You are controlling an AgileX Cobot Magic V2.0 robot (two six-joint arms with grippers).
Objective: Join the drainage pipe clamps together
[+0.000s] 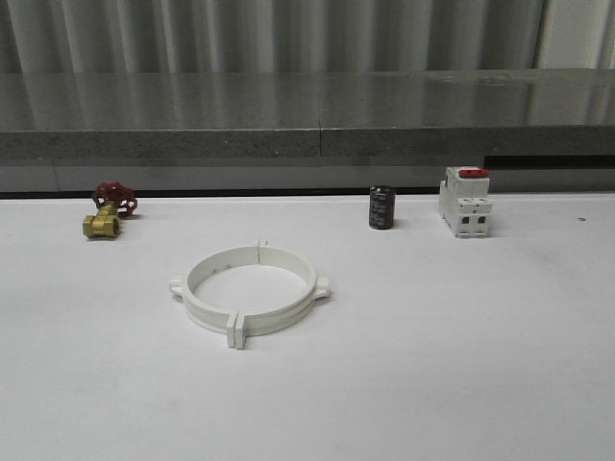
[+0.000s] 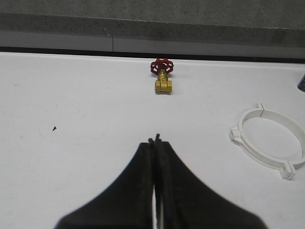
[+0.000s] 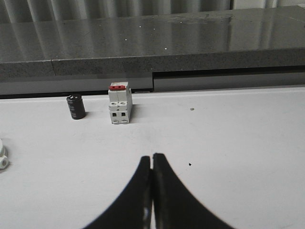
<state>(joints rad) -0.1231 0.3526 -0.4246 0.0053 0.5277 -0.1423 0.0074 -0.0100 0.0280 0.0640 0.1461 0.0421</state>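
Observation:
The two white drainage pipe clamps (image 1: 250, 290) lie flat on the white table, left of centre, set together as one ring with their tabs meeting at front and back. In the left wrist view the ring (image 2: 269, 143) sits apart from my left gripper (image 2: 155, 141), which is shut with nothing in it. A small white tab of the clamps (image 3: 3, 160) peeks in at the edge of the right wrist view. My right gripper (image 3: 152, 156) is shut and holds nothing, over bare table.
A brass valve with a red handwheel (image 1: 109, 210) lies at the back left. A black cylinder (image 1: 381, 207) and a white breaker with a red top (image 1: 465, 201) stand at the back right. A grey stone ledge (image 1: 307, 125) runs behind the table.

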